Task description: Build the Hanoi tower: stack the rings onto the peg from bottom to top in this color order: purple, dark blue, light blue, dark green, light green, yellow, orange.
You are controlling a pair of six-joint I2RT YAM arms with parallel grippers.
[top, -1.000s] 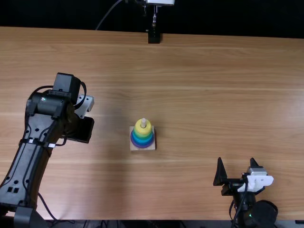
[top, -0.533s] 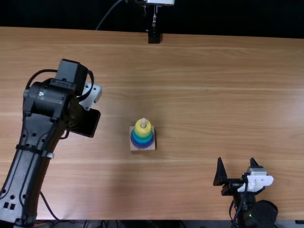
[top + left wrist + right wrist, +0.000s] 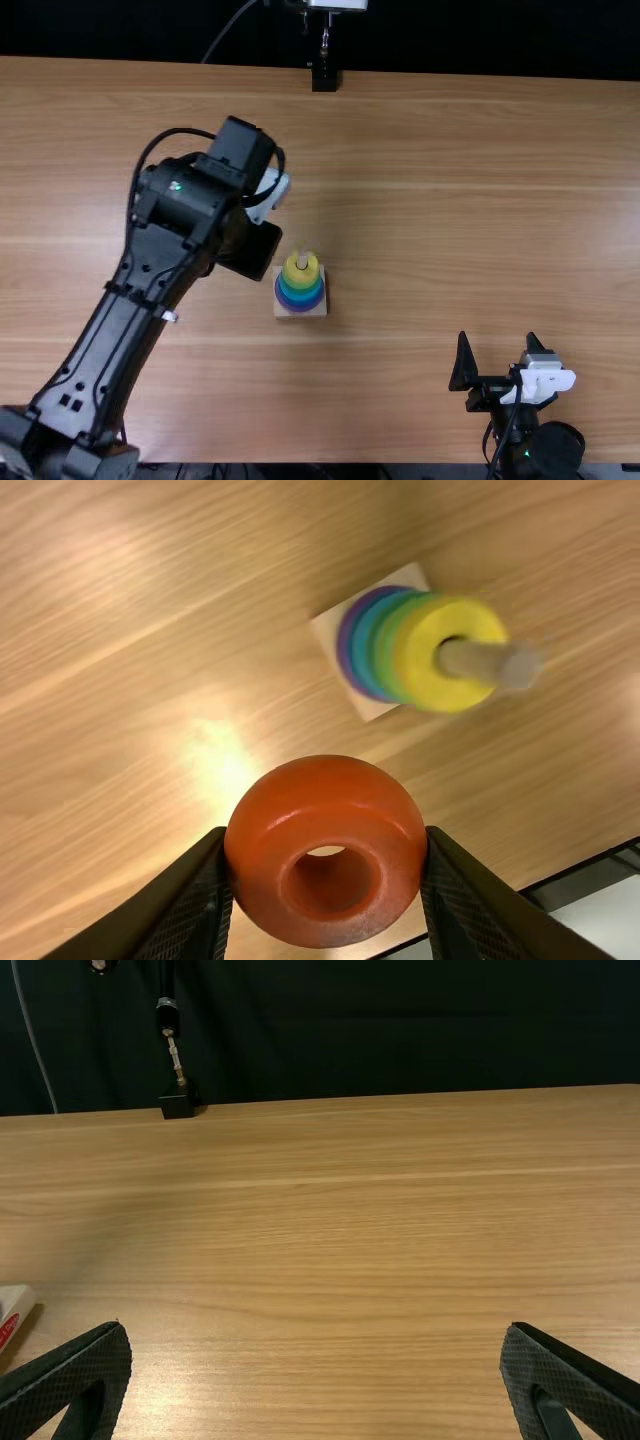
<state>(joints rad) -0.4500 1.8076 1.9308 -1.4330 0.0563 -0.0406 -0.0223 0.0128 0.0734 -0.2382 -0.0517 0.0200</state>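
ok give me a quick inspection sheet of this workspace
surface: light brown wooden table
job's things: purple ring lowest on the peg, blues and greens between, yellow ring uppermost; orange ring off it
clutter: black stand at far edge
left gripper: holds orange ring
right gripper: fingers apart, holding nothing
cables: thin grey cable at back, black cable looping along left arm
surroundings: dark backdrop beyond table
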